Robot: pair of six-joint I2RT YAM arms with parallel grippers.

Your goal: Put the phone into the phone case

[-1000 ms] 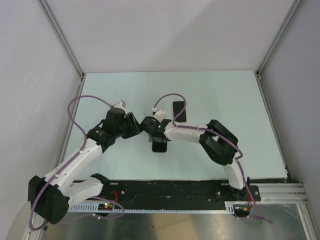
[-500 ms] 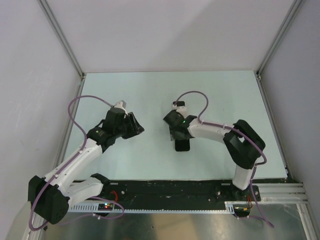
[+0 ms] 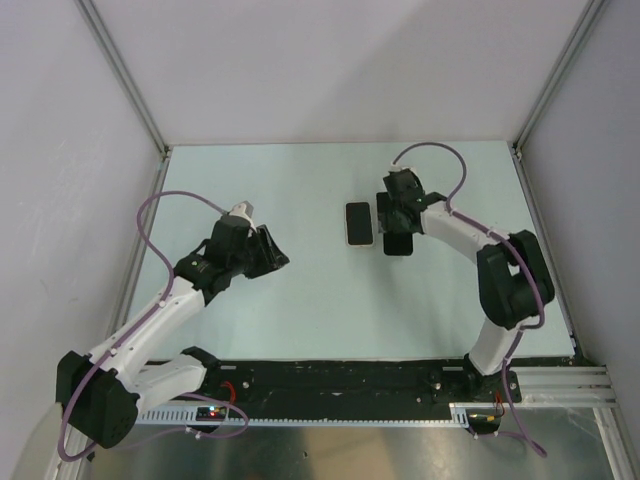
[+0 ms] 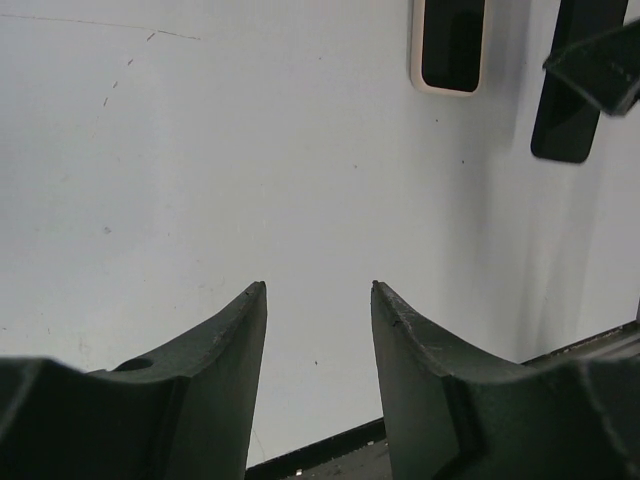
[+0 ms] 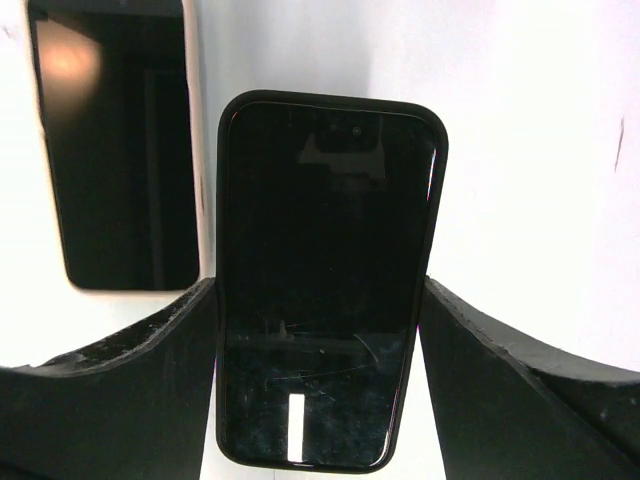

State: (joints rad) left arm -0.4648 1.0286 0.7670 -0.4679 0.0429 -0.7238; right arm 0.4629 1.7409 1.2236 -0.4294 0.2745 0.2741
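My right gripper (image 3: 398, 232) is shut on the black phone (image 3: 398, 244), with a finger pressed against each long side. In the right wrist view the phone (image 5: 330, 200) runs lengthwise between the fingers (image 5: 160, 350), screen up. The phone case (image 3: 358, 224), cream-rimmed with a dark inside, lies flat on the table just left of the phone; the two are parallel and a small gap apart. The case (image 5: 115, 150) shows at upper left in that view. My left gripper (image 3: 275, 255) is open and empty, well to the left; it looks toward the case (image 4: 450, 45) and phone (image 4: 568, 100).
The pale table (image 3: 300, 190) is bounded by white walls with metal posts at the back corners. A black rail (image 3: 350, 378) with the arm bases runs along the near edge. Purple cables loop above each wrist.
The right arm has swung from the table's middle to the back right with the phone in its grip, ending beside the case. The left arm has barely moved.
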